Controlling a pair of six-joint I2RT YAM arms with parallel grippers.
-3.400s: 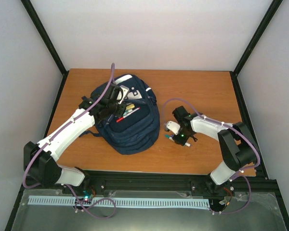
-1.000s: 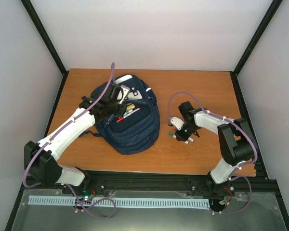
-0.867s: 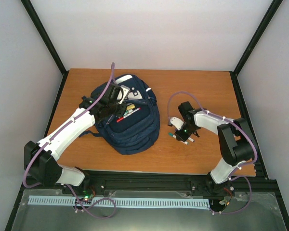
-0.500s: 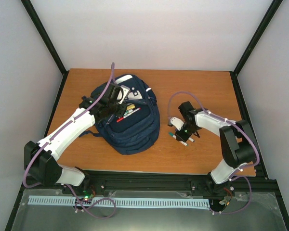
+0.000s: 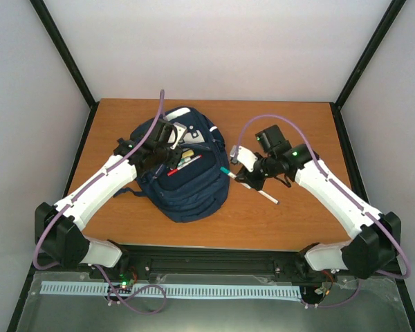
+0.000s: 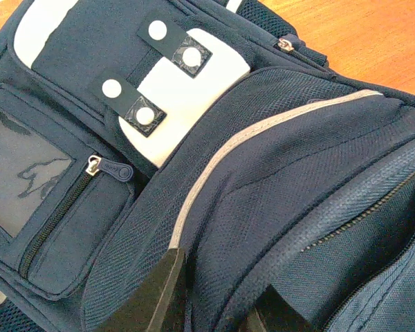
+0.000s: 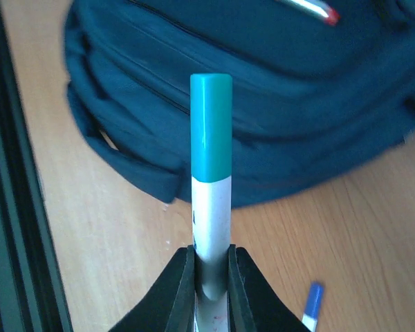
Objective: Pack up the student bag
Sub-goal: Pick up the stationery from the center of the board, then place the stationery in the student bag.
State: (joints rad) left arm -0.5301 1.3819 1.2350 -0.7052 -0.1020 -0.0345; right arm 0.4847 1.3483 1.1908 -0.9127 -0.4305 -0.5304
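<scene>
Right pincer [image 7: 211, 273] grasps a teal-capped marker [image 7: 211, 166] beside the student bag [image 5: 187, 190]. Left pincer [image 6: 218, 301] pinches its fabric. A blue-capped pen [image 7: 312, 299] lies on the surface [image 5: 297, 124].

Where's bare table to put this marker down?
Bare wood: the table's back right, beyond the right gripper holding the marker, and the near edge in front of the student bag. Crowded between bag and right arm, where a loose pen lies.

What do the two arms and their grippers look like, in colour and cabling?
Both the left arm and the right arm have white link shells between bulky black joints. A thin purple cable runs in loops along each one. The left gripper and the right gripper are black and wedge-shaped.
</scene>
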